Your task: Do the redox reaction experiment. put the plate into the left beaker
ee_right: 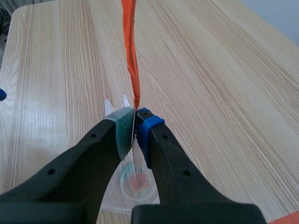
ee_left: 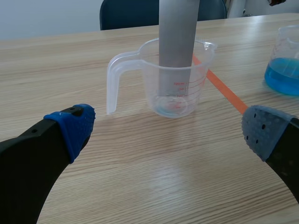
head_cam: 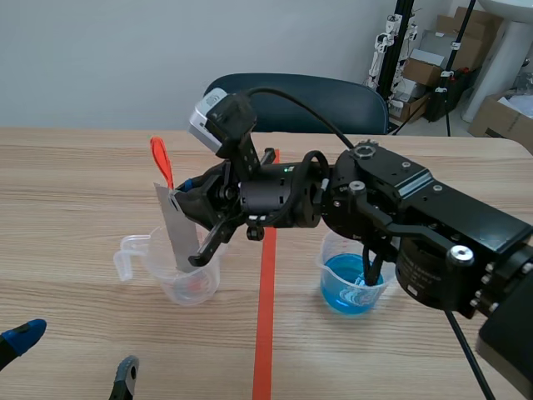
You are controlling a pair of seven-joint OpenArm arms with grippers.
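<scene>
Pinching the grey metal plate (ee_left: pixel 177 42) near its top, the right claw (ee_right: pixel 134 125) holds it nearly upright over the left beaker (ee_left: pixel 149 88), lower end inside the rim. The left claw (ee_left: pixel 170 135) rests released nearby.

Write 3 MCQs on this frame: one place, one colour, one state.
1. Where is the plate's lower end?
A) inside the left beaker
B) flat on the table
C) on the tape line

2. What colour is the liquid in the right beaker?
A) red
B) blue
C) clear

3. What state is the left hand in?
A) open
B) shut on the plate
C) shut on nothing

Answers:
1 A: the plate stands inside the beaker's wall.
2 B: the liquid is bright blue in two views.
3 A: the hand is spread wide, with only table between.
</scene>
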